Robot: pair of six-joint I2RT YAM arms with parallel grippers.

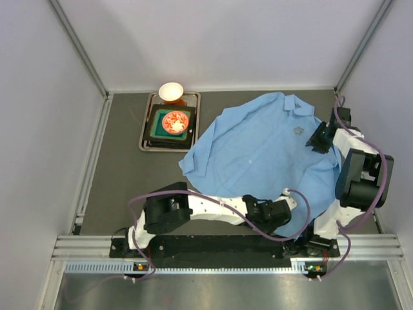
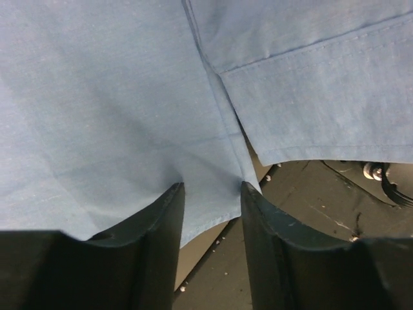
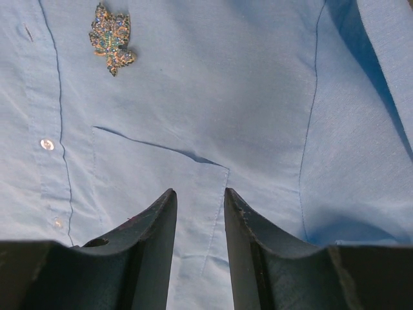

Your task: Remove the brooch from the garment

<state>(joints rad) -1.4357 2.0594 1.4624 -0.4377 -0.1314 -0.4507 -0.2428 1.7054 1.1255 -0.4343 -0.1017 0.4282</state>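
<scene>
My right gripper (image 3: 200, 192) is parted by a narrow gap and holds nothing. Its two dark fingers (image 3: 151, 226) hover just over the chest of the garment (image 3: 226, 97), with the slanted mouth of the breast pocket (image 3: 142, 181) right ahead of the tips. I cannot tell whether the tips brush the cloth.

The brooch (image 3: 111, 39) is still pinned to the fabric beyond that pocket mouth, off to the left of my fingers and apart from them, just beside the button strip with its pale button (image 3: 46, 144). It is a small glittering leaf shape. In my wrist view its long axis runs nearly straight away from me, leaning a little, and its narrow tip points back toward my gripper.

From above, the brooch (image 1: 298, 130) sits on the part of the shirt nearest the desk's far right corner, below the collar (image 1: 290, 103), with my right gripper (image 1: 317, 139) just beside it on the right-edge side.

My left gripper (image 2: 211, 187) is at the shirt's hem near the near edge of the desk (image 1: 129, 187). Its fingers (image 2: 161, 219) are also slightly apart. A corner of the hem lies in the gap and puckers against both tips, with no firm pinch that I can see.
</scene>
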